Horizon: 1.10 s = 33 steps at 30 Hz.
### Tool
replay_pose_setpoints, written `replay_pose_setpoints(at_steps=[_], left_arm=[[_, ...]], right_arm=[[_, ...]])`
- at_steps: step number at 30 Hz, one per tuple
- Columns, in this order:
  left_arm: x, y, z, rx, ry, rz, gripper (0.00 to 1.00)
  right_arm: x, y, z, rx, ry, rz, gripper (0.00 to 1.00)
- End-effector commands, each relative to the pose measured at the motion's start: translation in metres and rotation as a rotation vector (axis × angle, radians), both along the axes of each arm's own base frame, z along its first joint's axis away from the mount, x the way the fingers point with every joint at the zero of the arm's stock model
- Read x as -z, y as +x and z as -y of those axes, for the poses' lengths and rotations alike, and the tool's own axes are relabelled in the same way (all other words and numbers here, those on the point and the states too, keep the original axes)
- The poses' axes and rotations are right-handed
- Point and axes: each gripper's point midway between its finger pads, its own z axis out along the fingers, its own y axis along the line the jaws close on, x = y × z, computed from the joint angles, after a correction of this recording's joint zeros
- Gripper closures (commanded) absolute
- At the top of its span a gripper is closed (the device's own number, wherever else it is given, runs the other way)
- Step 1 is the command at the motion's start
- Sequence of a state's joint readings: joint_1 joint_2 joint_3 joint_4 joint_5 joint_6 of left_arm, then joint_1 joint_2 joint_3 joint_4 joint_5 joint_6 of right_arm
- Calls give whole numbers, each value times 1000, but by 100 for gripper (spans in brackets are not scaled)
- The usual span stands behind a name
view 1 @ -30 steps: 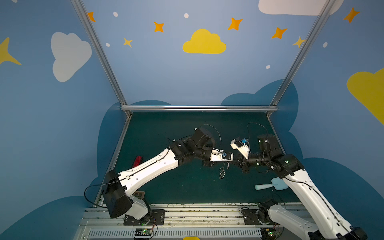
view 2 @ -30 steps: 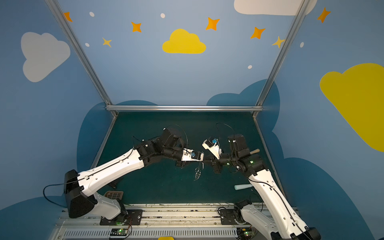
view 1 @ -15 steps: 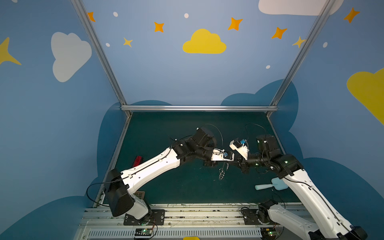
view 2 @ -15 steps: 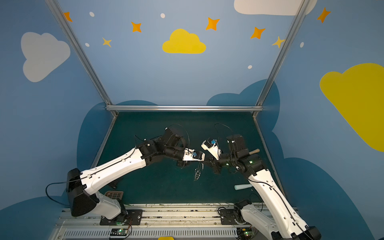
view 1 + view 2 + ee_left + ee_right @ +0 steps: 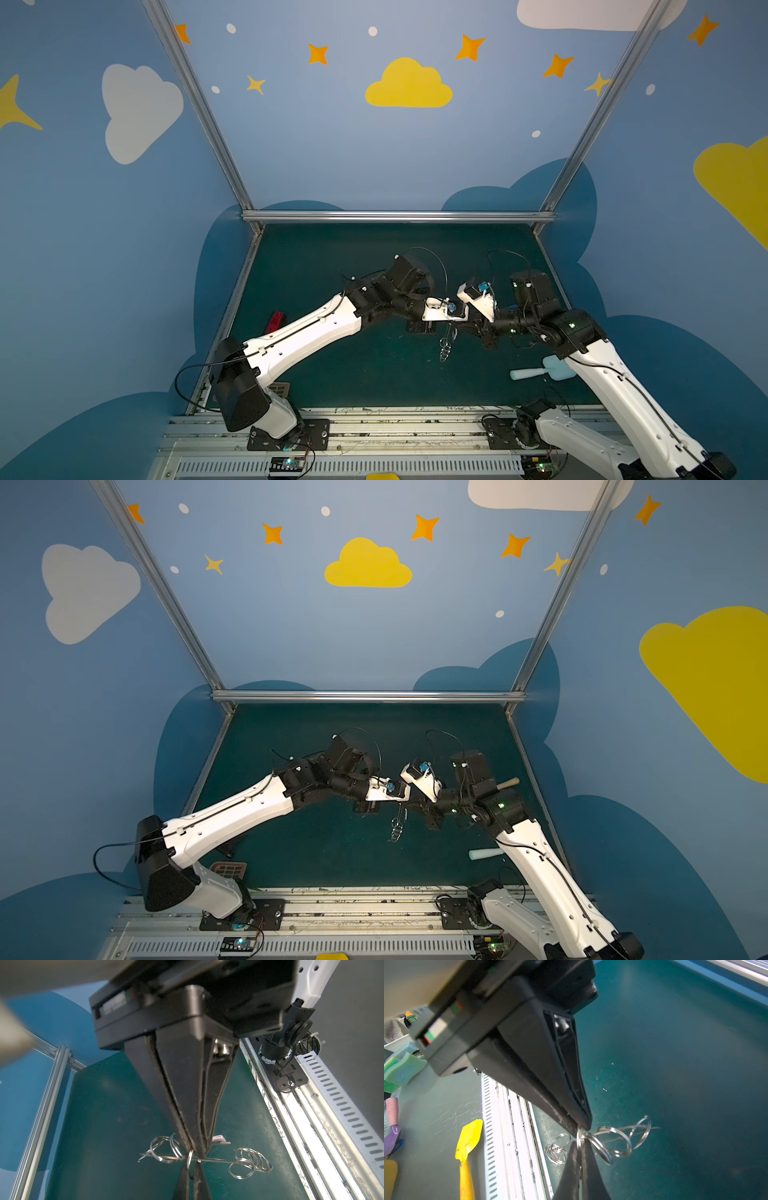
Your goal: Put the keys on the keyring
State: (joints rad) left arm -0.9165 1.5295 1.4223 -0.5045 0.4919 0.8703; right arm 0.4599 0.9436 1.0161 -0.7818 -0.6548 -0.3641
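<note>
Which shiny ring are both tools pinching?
The lone middle ring: the left tool and right tool grip it from opposite ends, while the other rings hang free in bunches either side.

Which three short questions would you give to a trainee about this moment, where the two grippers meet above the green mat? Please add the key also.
1. True or false: the left gripper has its jaws wide open.
2. Which thing lies on the mat next to the right arm? A) a glass bottle B) a pale blue spatula C) a cup
3. In a few words: what do the left gripper and the right gripper both pinch?
Key: 1 false, the jaws are shut. 2 B. 3 the keyring, at one of its split rings.
</note>
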Motion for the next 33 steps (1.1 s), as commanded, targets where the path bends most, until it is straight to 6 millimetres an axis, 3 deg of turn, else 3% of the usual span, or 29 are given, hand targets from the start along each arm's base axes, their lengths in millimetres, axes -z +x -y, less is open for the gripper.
replay_pose_setpoints(at_steps=[1,5,8,11,17,33], left_arm=[[-16,-7,9,40,-61,1,96],[-21,-7,7,29,-100,-20,96],[-27,-7,5,24,-137,-38,96],[-30,-6,3,16,-159,-55,96],[-34,-5,0,-1,-197,-76,96],[-47,2,-4,-46,-320,-132,96]], right_arm=[[-11,1,-2,11,41,39,100],[-9,1,1,29,58,45,93],[-9,0,2,23,82,48,99],[-9,0,2,23,94,58,91],[-9,-2,4,22,107,68,84],[-13,-1,2,41,179,60,87]])
